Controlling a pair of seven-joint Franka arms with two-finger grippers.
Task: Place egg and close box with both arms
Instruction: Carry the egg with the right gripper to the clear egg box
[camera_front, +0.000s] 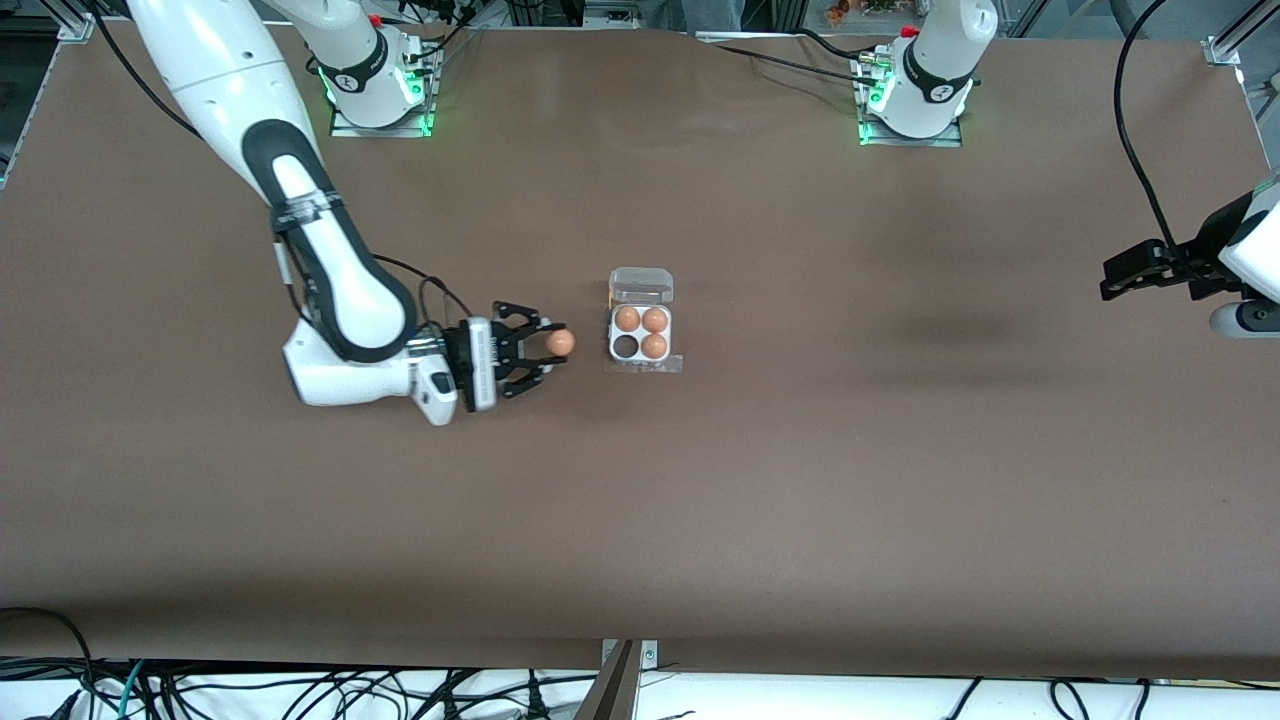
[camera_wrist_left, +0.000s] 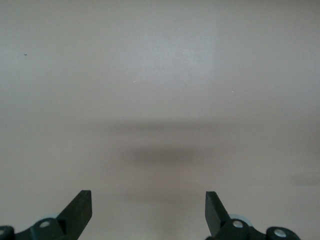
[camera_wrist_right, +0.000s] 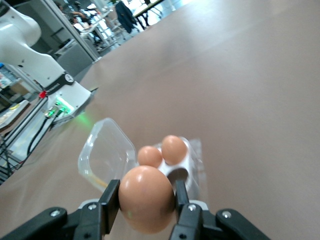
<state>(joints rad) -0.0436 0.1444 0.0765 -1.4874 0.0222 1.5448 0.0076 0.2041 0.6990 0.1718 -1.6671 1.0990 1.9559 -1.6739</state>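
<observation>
My right gripper is shut on an orange-brown egg and hangs low over the bare table, a short gap from the box on the right arm's side. The right wrist view shows the egg pinched between the two black fingers. The box's clear lid lies open, and three eggs fill its cells. One cell is dark and empty. The box and its lid sit just ahead of the held egg. My left gripper waits open at the left arm's end of the table, its fingers over bare table.
The two arm bases with green lights stand along the table edge farthest from the front camera. Black cables lie below the edge nearest the front camera. Brown tabletop surrounds the box.
</observation>
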